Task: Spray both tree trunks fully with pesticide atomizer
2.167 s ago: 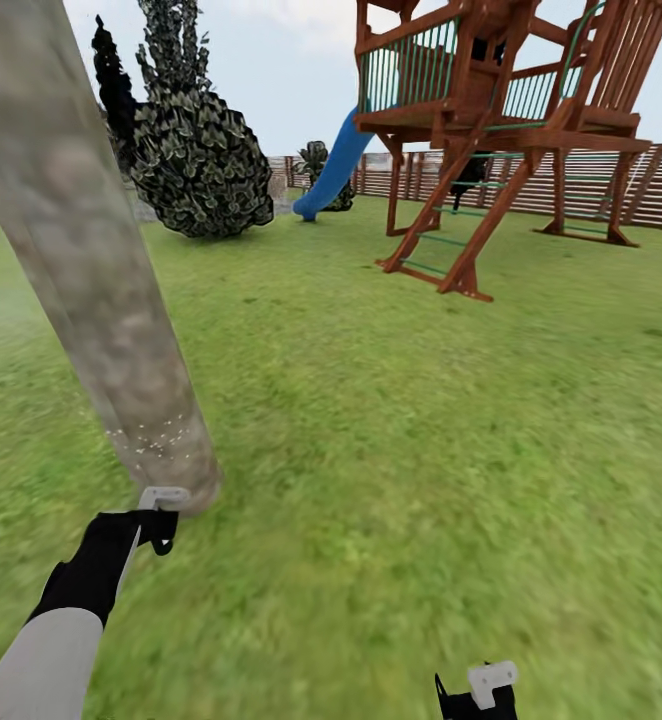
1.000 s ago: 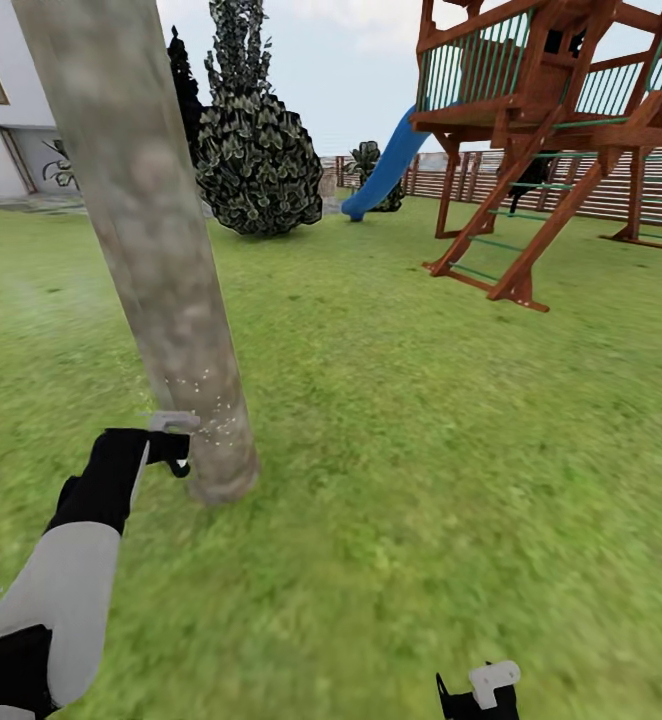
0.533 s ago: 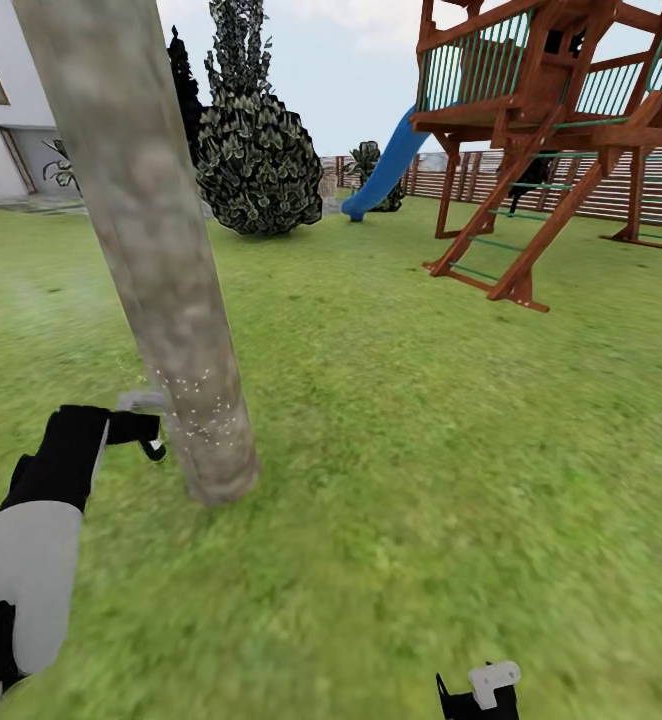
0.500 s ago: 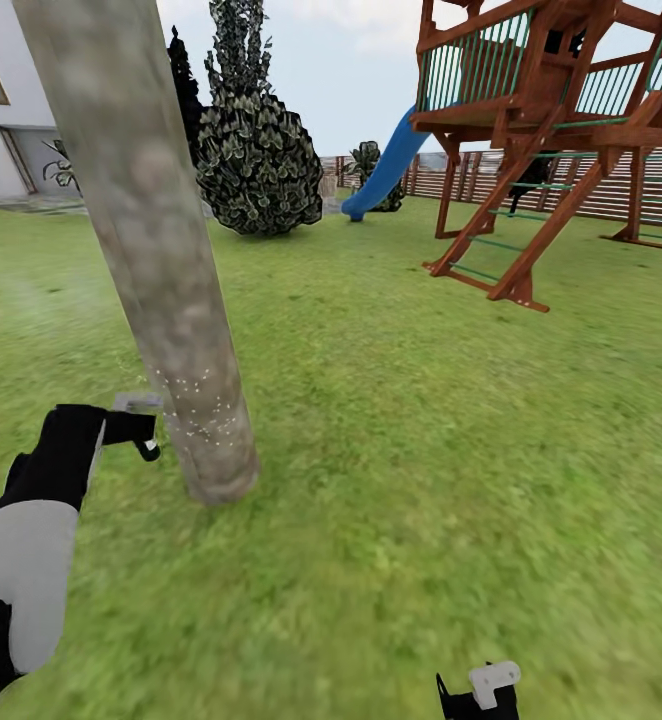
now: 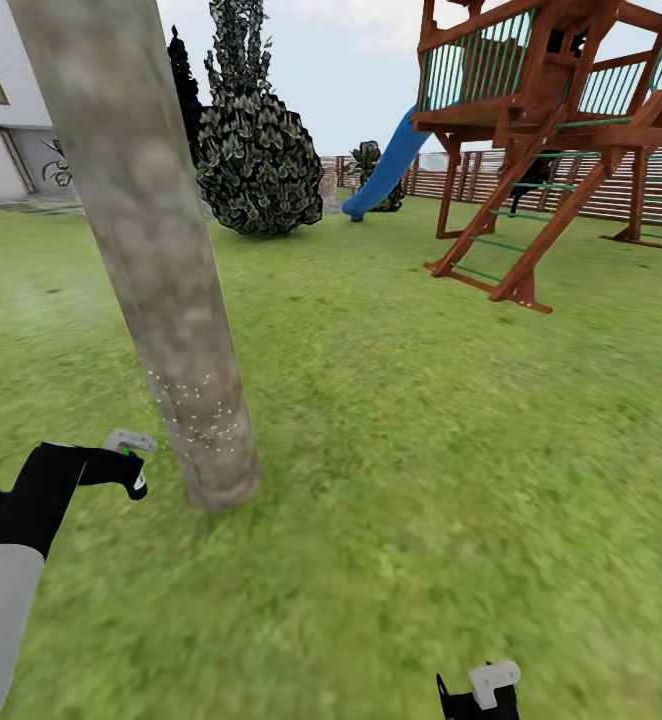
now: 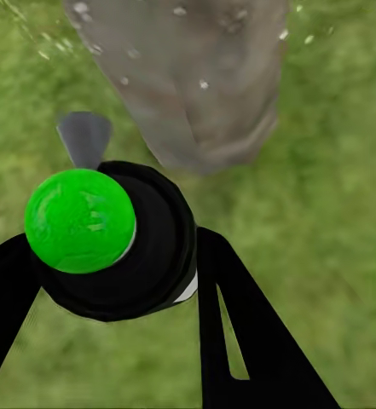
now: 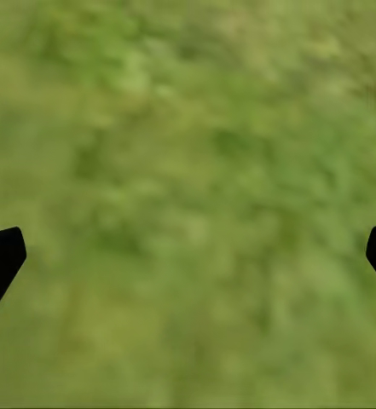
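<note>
Black fingers (image 6: 239,332) of the left gripper (image 6: 111,281) clamped around the pesticide atomizer (image 6: 111,243), green-capped here, nozzle aimed at the foot of the tree trunk (image 5: 151,250) close by. Probably light, rigid, slick plastic; best gripped round the body. Speckled droplets low on the trunk. Right gripper (image 7: 188,256) spread wide over the lawn (image 5: 421,430).

Bright, even daylight under a pale hazy sky (image 5: 351,60); no sun direction readable, no cast shadows on the wide green lawn (image 5: 421,400), only soft shading darkening one flank of the pale grey-brown mottled tree trunk (image 5: 151,250). Head view sharp on the brown wooden play tower (image 5: 551,120) and distant slat fence (image 5: 661,190), the grass smearing to soft blur toward the lower edge. Both wrist views soft throughout: grass texture mushy, trunk base (image 6: 196,94) blurred, no glare anywhere.
</note>
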Robot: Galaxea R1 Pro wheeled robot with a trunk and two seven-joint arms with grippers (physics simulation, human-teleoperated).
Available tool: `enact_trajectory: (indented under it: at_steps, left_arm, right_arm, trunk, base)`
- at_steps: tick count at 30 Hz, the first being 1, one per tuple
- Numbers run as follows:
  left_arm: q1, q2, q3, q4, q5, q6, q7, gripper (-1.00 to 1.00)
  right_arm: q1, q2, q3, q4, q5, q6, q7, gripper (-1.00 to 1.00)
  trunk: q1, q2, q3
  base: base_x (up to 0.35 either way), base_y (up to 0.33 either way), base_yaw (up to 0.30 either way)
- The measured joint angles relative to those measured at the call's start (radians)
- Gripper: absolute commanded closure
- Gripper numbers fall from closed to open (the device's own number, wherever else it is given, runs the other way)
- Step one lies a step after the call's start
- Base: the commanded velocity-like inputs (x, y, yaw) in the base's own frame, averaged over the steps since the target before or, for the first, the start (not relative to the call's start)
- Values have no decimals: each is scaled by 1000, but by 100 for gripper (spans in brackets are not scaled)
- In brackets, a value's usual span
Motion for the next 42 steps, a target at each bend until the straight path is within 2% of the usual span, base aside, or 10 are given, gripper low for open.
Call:
enact_trajectory:
  at_steps: [9,29,33,38,42]
  left_arm:
    - [2,-12,3,1,3,1,9,100]
    - [2,-18,5,17,1,4,13,100]
    - [2,-18,6,17,3,6,58,100]
    - [2,-48,9,16,2,9,65,100]
    - [2,-52,13,15,0,10,65,100]
  right_arm:
    - [0,1,0,0,0,0,0,-100]
    - [0,1,0,0,0,0,0,-100]
    - [0,1,0,0,0,1,0,-100]
    - [0,2,0,0,0,0,0,-100]
    - [0,1,0,0,0,0,-1,-100]
  trunk:
    - [0,0,0]
    - [0,0,0]
    - [0,0,0]
    - [0,0,0]
    - [0,0,0]
  base:
    - [73,13,124]
    - [14,-268,1]
    - [0,-273,45]
    - [24,-273,254]
    - [120,-273,142]
